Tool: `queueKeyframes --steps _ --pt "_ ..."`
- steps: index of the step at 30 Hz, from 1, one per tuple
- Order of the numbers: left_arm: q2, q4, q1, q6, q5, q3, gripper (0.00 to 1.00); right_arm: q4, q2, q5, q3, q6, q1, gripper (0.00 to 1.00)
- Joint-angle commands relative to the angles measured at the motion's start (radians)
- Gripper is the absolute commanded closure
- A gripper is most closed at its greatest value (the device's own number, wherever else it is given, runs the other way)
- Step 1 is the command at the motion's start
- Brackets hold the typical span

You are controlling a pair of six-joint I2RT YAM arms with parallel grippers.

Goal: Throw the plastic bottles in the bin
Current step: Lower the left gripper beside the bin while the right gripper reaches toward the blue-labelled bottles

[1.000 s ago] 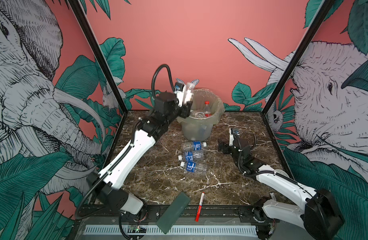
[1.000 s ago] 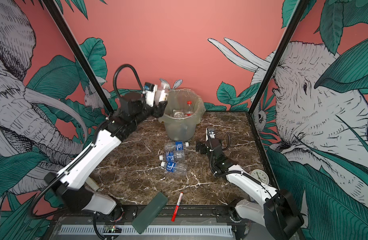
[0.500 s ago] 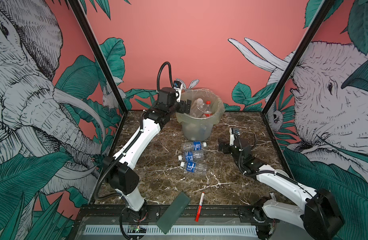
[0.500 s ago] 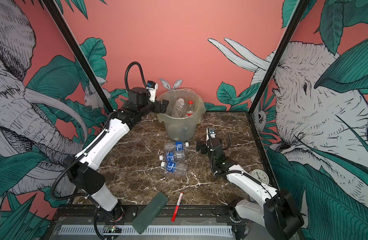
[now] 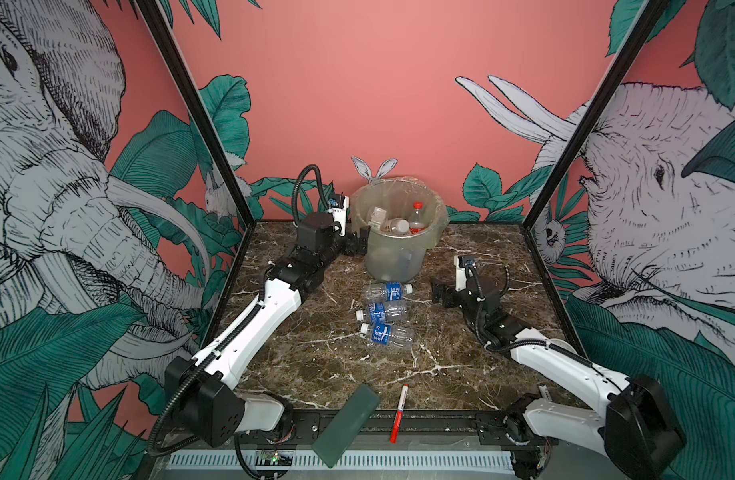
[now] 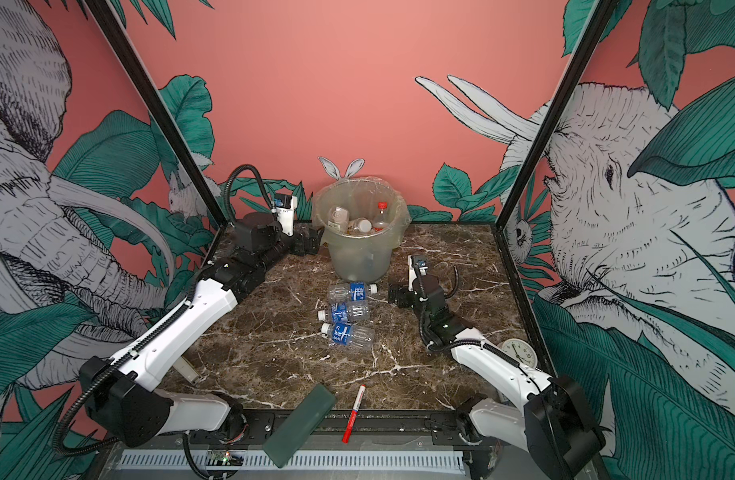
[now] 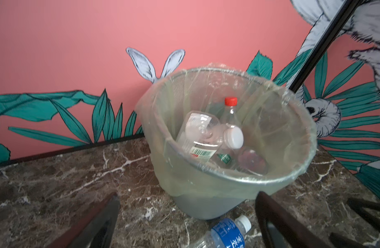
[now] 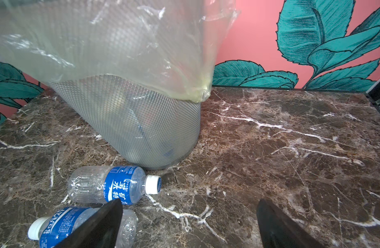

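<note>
Lying flat, 3 clear blue-labelled bottles

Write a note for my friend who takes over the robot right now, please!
The left gripper is open and empty, beside the bin.
The right gripper is open and empty, to the right of the loose bottles.
Done: several bottles are in the bin, among them a red-capped bottle and a white-capped bottle.
Left: three blue-label bottles lie on the marble table in front of the bin: back, middle, front.
The marker pen is not a bottle.
</note>
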Motion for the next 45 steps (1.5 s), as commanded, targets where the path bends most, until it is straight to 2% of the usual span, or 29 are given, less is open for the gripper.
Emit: queueKeyframes --steps 1,9,13,18,24,30,34,37,45 --pt "-0.042 0.070 0.000 -0.029 -0.009 -0.068 0.01 0.067 0.006 -0.069 0.011 -0.005 -0.005 0.01" --pt "-0.095 0.150 0.000 -0.056 -0.017 -0.243 0.01 0.054 0.034 -0.120 0.043 -0.022 0.003 0.01" --pt "-0.132 0.176 0.003 -0.062 -0.022 -0.329 0.00 -0.016 0.043 -0.156 0.075 -0.028 0.019 0.01" --pt "-0.140 0.242 0.003 -0.079 -0.027 -0.431 0.00 -0.098 0.040 -0.124 0.082 -0.056 0.094 0.01" --pt "-0.062 0.347 0.010 -0.121 0.014 -0.510 0.00 -0.203 0.040 -0.065 0.105 -0.155 0.206 0.00" --pt "-0.024 0.427 0.017 -0.153 0.039 -0.571 0.01 -0.357 0.075 -0.172 0.165 -0.204 0.234 0.03" --pt "-0.001 0.457 0.067 -0.231 0.147 -0.597 0.00 -0.427 0.117 -0.235 0.203 -0.203 0.252 0.05" --pt "0.020 0.478 0.080 -0.251 0.211 -0.597 0.01 -0.444 0.136 -0.265 0.210 -0.218 0.275 0.05" --pt "0.060 0.492 0.081 -0.243 0.289 -0.577 0.01 -0.435 0.186 -0.369 0.210 -0.272 0.305 0.06"
